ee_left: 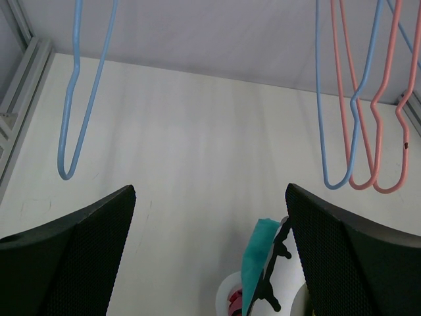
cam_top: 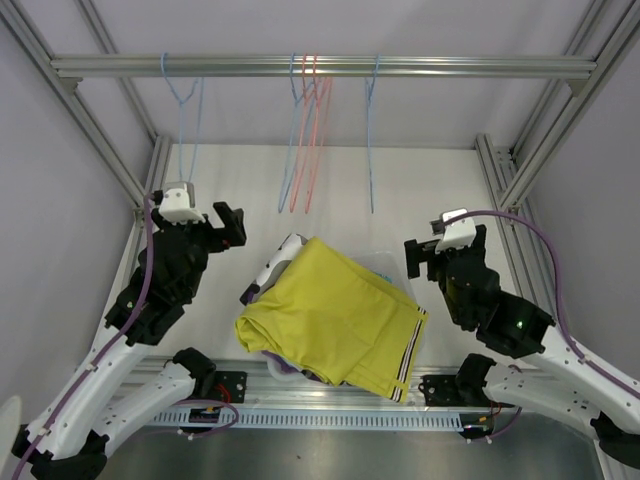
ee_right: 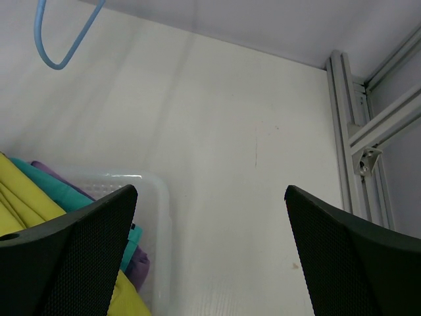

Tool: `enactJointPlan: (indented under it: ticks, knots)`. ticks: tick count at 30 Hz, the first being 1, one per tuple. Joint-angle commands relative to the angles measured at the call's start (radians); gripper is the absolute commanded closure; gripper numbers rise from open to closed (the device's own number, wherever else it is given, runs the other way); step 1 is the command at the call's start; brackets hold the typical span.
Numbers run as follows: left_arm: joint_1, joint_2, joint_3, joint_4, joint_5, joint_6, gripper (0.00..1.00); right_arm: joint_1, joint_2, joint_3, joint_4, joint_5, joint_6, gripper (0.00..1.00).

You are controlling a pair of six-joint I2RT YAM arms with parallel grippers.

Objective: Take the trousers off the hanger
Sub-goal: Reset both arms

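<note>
Bright, even light — soft shadows, sharp focus throughout.

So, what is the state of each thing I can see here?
left hand, open and empty
right hand, open and empty
hangers, all five bare, hanging on the rail
mustard trousers, off the hanger, lying on top of the bin
teal trousers, in the bin, partly covered
clear bin, full of trousers

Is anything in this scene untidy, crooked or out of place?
Yes: the mustard yellow trousers lie crumpled on top of an overfull clear bin and drape over its near rim, the striped cuffs hanging outside. The hangers on the rail are bare; nothing else stands out.
</note>
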Motion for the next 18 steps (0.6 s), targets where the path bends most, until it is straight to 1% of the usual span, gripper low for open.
enactJointPlan:
  ticks: [1,8,18]
  knots:
    - [0.007,-0.016,0.001,0.021,-0.034,0.006,0.0,0.001,-0.035,0.04,0.012,0.018,0.026,0.0]
    - [0.007,-0.022,-0.003,0.023,-0.045,0.008,0.01,0.004,-0.096,0.026,0.016,0.012,0.0,0.0]
    - [0.009,-0.022,0.001,0.021,-0.048,0.008,0.01,0.015,-0.069,0.026,0.025,-0.035,0.015,0.01]
